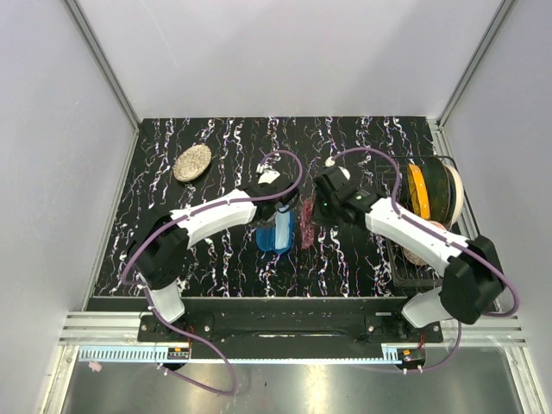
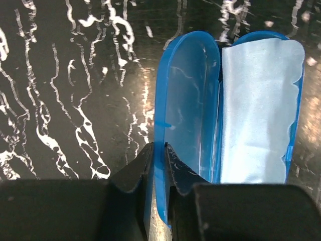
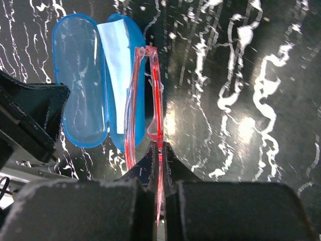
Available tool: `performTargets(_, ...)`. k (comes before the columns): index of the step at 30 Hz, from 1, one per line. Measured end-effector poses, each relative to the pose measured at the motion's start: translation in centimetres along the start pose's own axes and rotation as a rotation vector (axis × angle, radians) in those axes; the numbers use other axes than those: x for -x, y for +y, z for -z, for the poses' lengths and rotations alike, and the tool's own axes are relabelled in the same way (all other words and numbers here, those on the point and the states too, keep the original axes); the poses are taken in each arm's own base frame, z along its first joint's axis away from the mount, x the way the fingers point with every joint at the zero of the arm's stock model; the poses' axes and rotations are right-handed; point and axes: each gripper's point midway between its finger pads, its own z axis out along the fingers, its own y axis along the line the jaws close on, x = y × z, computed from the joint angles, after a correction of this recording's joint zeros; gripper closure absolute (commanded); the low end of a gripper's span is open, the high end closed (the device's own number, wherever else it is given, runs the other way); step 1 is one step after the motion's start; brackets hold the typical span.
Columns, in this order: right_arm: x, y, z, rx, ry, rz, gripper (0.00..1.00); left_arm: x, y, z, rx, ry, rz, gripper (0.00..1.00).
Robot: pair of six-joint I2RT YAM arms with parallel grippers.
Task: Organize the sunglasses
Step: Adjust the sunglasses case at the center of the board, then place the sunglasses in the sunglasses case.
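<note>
Right gripper (image 3: pixel 159 150) pinches sunglasses (image 3: pixel 154 128); left gripper (image 2: pixel 159 150) pinches case lid (image 2: pixel 188 100).

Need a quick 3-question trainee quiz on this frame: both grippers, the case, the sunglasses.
1. True or false: the blue glasses case is open.
2. What does the right gripper hold? A) the blue glasses case B) the pink sunglasses C) nothing
3. The left gripper pinches the rim of one case half. Is it the half with the light blue cloth or the empty half?

Key: 1 true; 2 B; 3 the empty half.
</note>
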Motion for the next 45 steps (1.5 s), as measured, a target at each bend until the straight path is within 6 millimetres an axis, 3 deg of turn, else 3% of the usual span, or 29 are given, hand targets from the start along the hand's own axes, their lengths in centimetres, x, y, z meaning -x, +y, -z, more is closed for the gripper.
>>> performTargets(7,-0.6,2.5,-3.7,0.019,0.001,0.046,1.0,0.3,1.0,-0.2,0.087,-0.014,0.062,1.0)
performTargets(13,-0.4,3.3,-5.0,0.082,-0.042,0.026,1.0,0.3,1.3,-0.1,0.102,-0.014,0.07,0.97)
performTargets(17,-0.4,3.3,-5.0,0.098,-0.058,0.015,1.0,0.3,1.3,-0.1,0.103,-0.014,0.072,0.89)
performTargets(26,0.3,4.1,-4.4,0.135,-0.091,0.009,1.0,0.8,0.8,-0.2,0.079,-0.03,0.078,0.85)
performTargets(32,-0.5,3.4,-5.0,0.128,-0.08,0.01,1.0,0.9,0.4,-0.7,0.074,-0.034,0.075,0.83)
performTargets(39,-0.7,3.6,-5.7,0.143,-0.073,0.011,1.0,0.7,-0.1,-1.3,0.056,-0.037,0.07,0.73)
performTargets(45,-1.1,3.3,-6.4,0.131,-0.062,0.012,1.0,-0.2,-0.4,-2.0,0.035,-0.022,0.056,0.71)
